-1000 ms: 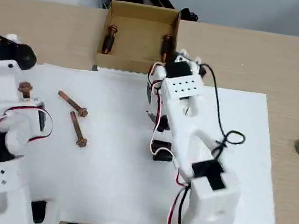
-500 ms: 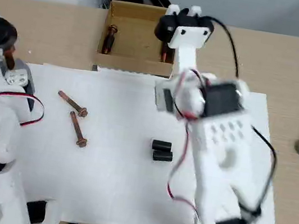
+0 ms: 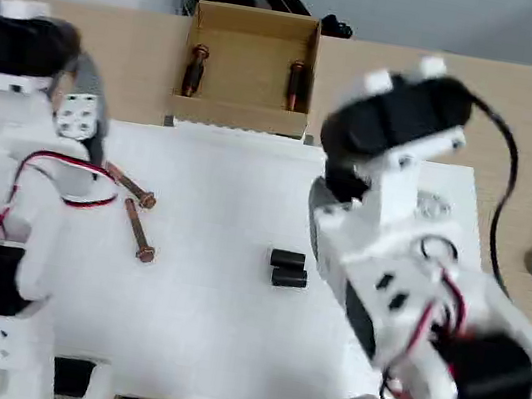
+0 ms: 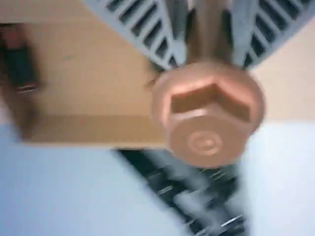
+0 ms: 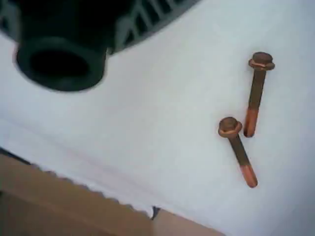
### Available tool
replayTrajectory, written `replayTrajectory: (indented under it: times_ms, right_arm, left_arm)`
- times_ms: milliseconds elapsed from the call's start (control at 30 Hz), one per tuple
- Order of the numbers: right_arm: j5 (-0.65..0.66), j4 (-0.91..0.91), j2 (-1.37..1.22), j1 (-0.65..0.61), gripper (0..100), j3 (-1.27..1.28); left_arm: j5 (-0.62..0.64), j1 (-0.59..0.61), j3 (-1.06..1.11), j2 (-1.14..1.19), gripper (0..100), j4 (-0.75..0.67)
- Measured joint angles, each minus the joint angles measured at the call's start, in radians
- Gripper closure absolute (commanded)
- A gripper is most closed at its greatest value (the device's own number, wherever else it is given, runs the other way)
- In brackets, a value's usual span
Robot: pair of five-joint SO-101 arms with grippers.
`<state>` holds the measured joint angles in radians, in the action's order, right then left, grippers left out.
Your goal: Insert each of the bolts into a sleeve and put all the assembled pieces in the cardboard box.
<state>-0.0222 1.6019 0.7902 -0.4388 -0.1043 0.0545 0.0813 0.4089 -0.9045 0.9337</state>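
Bolt clamped in our left gripper, black sleeve held by our right gripper, two bolts loose on paper

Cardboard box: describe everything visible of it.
The cardboard box is a small, open-topped tray of plain brown card with low walls. It sits flat on the table at its far side, just beyond the white paper. An assembled piece, a copper bolt in a black sleeve, lies along one side wall, and a second assembled piece lies along the opposite one. The floor between them is bare.
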Motion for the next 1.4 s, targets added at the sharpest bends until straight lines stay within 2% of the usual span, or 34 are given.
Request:
replayTrajectory:
  times_ms: [200,333,433,600,733,967,1233,1400]
  right_arm:
    - [-0.147,-0.207,0.259,-0.002,99.4,0.348]
    - [-0.163,-0.410,0.417,0.000,99.5,0.649]
    - [-0.166,-0.566,0.519,-0.018,99.5,0.858]
    - [-0.166,-0.769,0.589,-0.101,99.5,1.089]
    - [-0.166,-0.953,0.594,-0.115,99.5,1.244]
    - [-0.166,-1.060,0.594,-0.124,99.5,1.306]
    - [-0.166,-1.108,0.594,-0.126,99.5,1.307]
    - [-0.078,-1.108,0.594,-0.204,99.5,1.316]
  left_arm:
    - [0.000,-0.112,0.000,0.000,99,-0.018]
    - [0.006,-0.173,0.000,0.000,99,-0.055]
    - [0.066,-0.203,0.000,0.000,99,-0.100]
    - [0.110,-0.261,0.000,0.000,99,-0.117]
    - [0.137,-0.325,0.000,0.000,99,-0.117]
    - [0.207,-0.451,0.000,0.000,99,-0.087]
    - [0.256,-0.512,0.000,0.000,99,-0.072]
    - [0.256,-0.534,0.000,0.012,99,-0.043]
